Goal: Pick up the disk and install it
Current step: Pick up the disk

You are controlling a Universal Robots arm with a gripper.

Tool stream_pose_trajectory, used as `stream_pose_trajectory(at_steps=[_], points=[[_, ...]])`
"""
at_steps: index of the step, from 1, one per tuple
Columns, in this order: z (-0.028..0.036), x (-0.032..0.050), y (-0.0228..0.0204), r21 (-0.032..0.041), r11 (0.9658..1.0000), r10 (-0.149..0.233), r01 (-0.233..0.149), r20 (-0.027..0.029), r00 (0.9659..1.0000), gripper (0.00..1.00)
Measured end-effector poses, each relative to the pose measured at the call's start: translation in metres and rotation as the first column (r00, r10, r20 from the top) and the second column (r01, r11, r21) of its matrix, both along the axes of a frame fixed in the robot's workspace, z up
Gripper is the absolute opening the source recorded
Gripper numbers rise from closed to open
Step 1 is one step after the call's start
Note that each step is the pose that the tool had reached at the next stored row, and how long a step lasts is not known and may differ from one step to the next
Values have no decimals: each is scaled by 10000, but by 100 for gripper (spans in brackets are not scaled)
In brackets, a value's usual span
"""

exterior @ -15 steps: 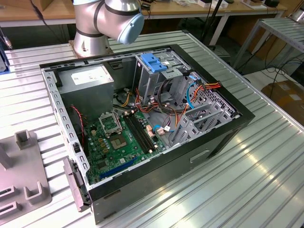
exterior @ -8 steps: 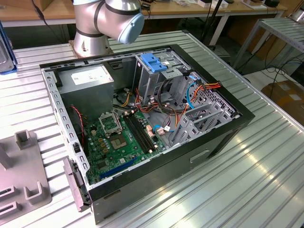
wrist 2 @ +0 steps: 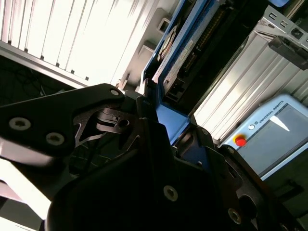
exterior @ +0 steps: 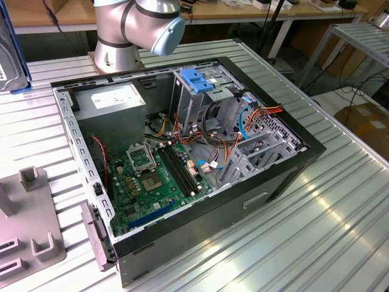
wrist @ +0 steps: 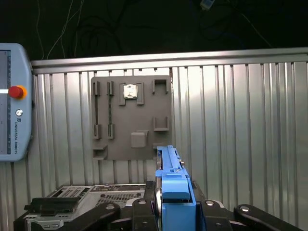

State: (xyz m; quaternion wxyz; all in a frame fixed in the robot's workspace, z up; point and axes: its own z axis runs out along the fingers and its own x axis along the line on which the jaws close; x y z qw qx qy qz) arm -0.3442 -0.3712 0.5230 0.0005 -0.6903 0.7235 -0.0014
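The disk (wrist: 168, 163) is clamped edge-on by the closed claw (wrist: 174, 208), held above the counter (wrist: 240, 120), presumably oriented to suit the cage (exterior: 194, 91).

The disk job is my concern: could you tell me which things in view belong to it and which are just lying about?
Part of the job: the disk, held in the gripper; the open computer case; its drive cage.
Lying about: the grey fixture plate; the teach pendant.
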Motion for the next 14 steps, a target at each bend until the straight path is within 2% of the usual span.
stream_pose_trajectory(at_steps=[10,14], points=[[0,166,0,0,10000,-1,1,0,10000,37],[-1,258,0,1,10000,0,0,1,10000,37]])
